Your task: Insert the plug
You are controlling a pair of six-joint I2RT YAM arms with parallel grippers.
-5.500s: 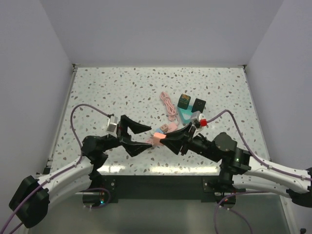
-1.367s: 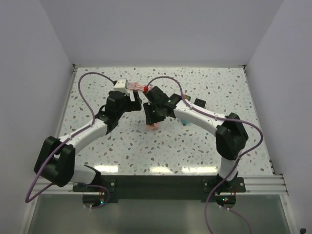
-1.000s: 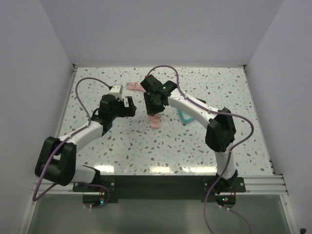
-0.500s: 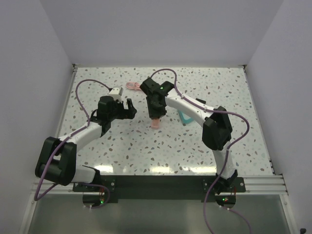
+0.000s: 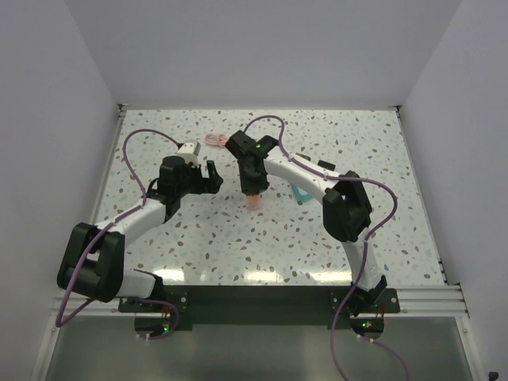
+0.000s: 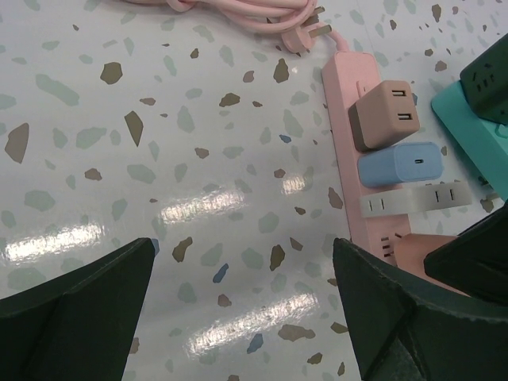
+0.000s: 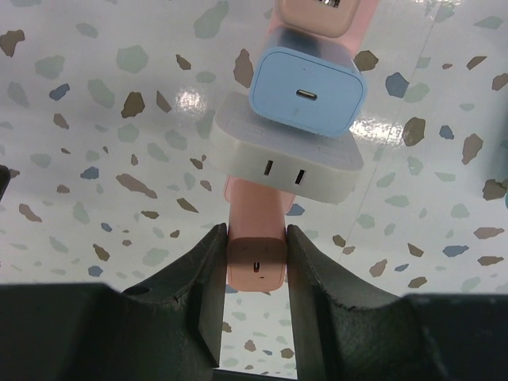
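Note:
The off-white plug (image 7: 286, 163) sits on the pink power strip (image 7: 252, 210), between a blue plug (image 7: 305, 91) and the strip's near end; it also shows in the left wrist view (image 6: 413, 200). My right gripper (image 7: 255, 238) is shut on a small pink-orange block (image 7: 255, 268) at that near end, just short of the off-white plug. In the top view the right gripper (image 5: 254, 189) hides most of the strip. My left gripper (image 6: 246, 317) is open and empty over bare table left of the strip (image 6: 349, 159), and it shows in the top view (image 5: 208, 176).
A tan plug (image 6: 385, 115) sits on the strip beyond the blue one. The strip's pink cable (image 5: 216, 140) is coiled at the far side. A teal strip (image 6: 468, 119) carrying a dark green plug (image 6: 488, 75) lies to the right.
Both arms have come from the table's front to its middle. In the last few seconds my right gripper swung round over the strip's near end. My left gripper moved forward and a little to the left.

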